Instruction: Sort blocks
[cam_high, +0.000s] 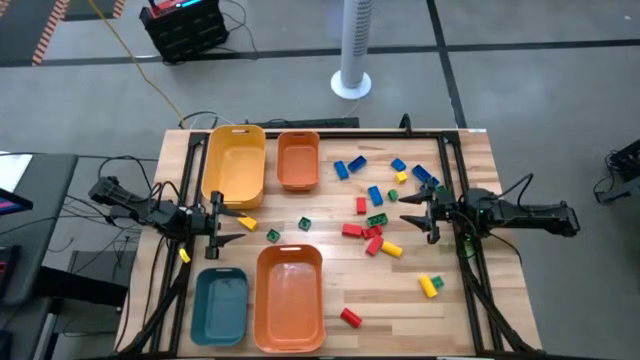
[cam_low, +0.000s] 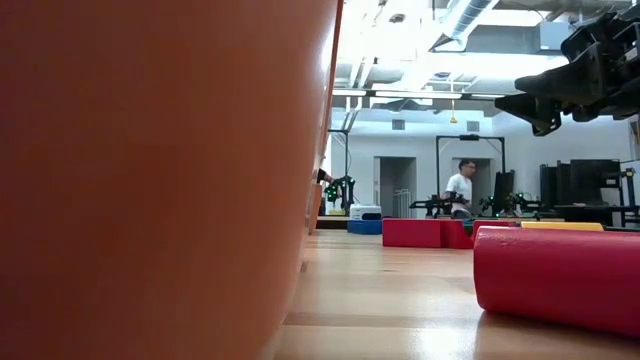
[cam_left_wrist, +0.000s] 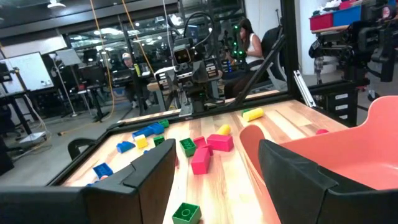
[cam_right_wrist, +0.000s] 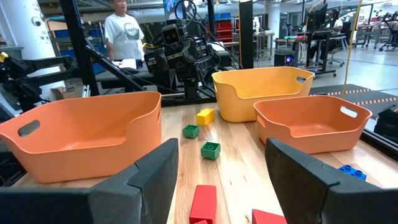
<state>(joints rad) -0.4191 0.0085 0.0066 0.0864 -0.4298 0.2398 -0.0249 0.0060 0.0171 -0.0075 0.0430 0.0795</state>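
Small red, blue, green and yellow blocks (cam_high: 375, 215) lie flat and scattered on the wooden table, mostly on its right half. A single red block (cam_high: 350, 317) lies near the front edge, and a yellow block (cam_high: 247, 223) and two green ones (cam_high: 304, 223) lie near the middle. My left gripper (cam_high: 238, 226) hovers open at the table's left side, pointing level toward the right, with a green block (cam_left_wrist: 186, 213) on the table ahead of it. My right gripper (cam_high: 405, 210) hovers open at the right side, facing left over the blocks; a red block (cam_right_wrist: 203, 202) lies ahead of it.
A yellow bin (cam_high: 235, 165) and a small orange bin (cam_high: 298, 160) stand at the far left. A teal bin (cam_high: 220, 305) and a large orange bin (cam_high: 290, 298) stand at the near left. Black rails (cam_high: 455, 180) frame the table. A person (cam_right_wrist: 124, 31) stands beyond the table.
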